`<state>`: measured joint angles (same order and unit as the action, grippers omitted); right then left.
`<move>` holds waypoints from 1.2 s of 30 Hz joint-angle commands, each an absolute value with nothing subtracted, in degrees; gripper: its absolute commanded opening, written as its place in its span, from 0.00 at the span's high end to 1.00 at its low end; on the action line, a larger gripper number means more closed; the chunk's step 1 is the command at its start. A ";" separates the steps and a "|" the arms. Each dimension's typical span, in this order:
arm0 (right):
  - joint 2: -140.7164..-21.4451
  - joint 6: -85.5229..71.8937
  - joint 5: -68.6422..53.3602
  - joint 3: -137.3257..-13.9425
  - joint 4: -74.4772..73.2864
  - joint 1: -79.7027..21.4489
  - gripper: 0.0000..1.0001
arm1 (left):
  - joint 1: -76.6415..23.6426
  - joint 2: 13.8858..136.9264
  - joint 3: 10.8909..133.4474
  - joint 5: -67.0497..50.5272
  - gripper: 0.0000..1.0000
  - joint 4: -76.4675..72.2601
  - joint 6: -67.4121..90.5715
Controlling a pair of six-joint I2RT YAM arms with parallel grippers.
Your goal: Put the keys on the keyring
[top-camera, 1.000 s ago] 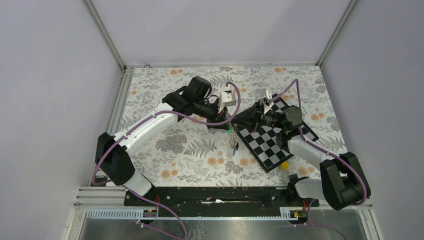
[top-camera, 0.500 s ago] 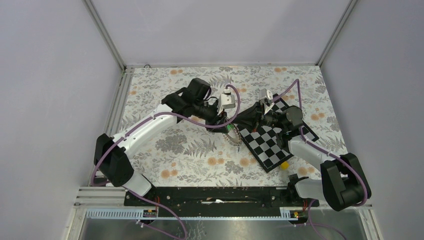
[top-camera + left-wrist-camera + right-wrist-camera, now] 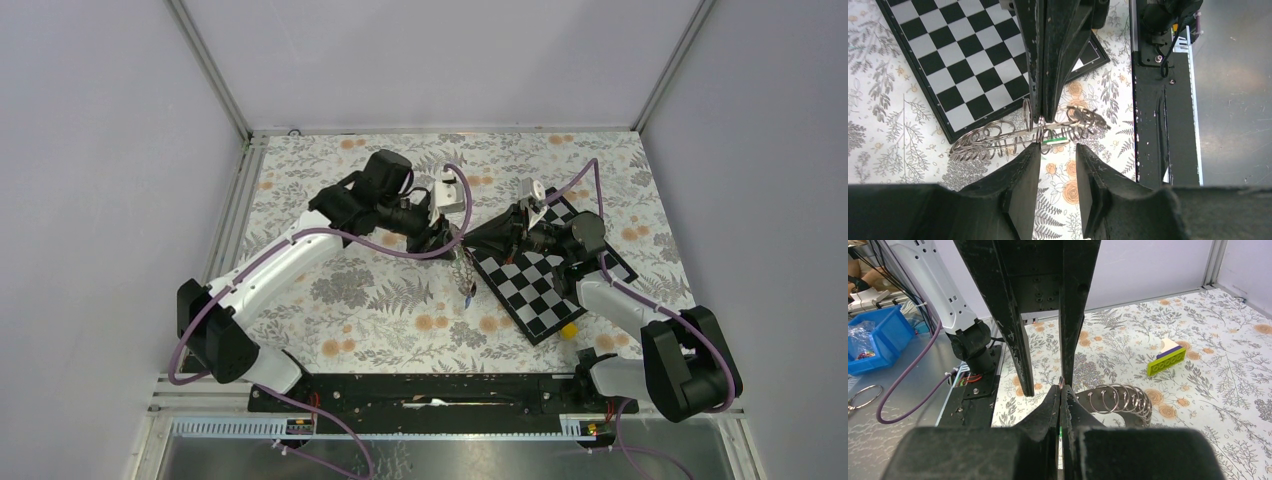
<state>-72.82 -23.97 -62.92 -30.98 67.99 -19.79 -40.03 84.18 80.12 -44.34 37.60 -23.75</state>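
The keyring [image 3: 998,140] is a chain of silver rings, stretched sideways in the left wrist view. My right gripper [image 3: 1040,117] comes down from above and is shut on one of its rings. A green key [image 3: 1055,141] hangs on the chain just beside that pinch. My left gripper [image 3: 1058,146] stands open right below it, gripping nothing. In the right wrist view the shut right gripper [image 3: 1060,388] pinches a ring, with the ring coil [image 3: 1120,400] to its right. From above, the keyring [image 3: 464,270] dangles with a small blue key [image 3: 467,294] at its low end.
A black-and-white checkerboard [image 3: 545,285] lies under the right arm. A small yellow block [image 3: 568,330] sits at its near corner. A yellow-green brick [image 3: 1168,360] lies on the floral tablecloth behind the grippers. The black base rail [image 3: 1153,100] runs along the near edge.
My left gripper has opened, let go of the chain and moved up a little. The chain now hangs from the right gripper alone.
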 commanded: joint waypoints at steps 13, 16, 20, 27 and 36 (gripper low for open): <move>-71.55 -22.70 -62.67 -32.37 70.04 -19.42 1.00 | -39.81 86.52 85.80 -45.40 0.69 36.12 -24.52; -71.50 -22.70 -62.59 -32.27 70.05 -19.42 1.00 | -39.81 86.69 85.75 -45.53 0.74 36.12 -24.65; -71.57 -22.68 -62.58 -32.31 69.99 -19.42 1.00 | -39.81 86.63 85.53 -45.69 0.86 36.12 -24.78; -71.48 -21.87 -62.24 -32.21 69.48 -19.35 1.00 | -39.81 85.72 85.24 -43.65 1.00 37.24 -26.62; -70.95 -13.33 -63.63 -32.18 62.93 -19.38 0.76 | -45.69 90.14 96.21 -24.58 1.00 52.73 -33.97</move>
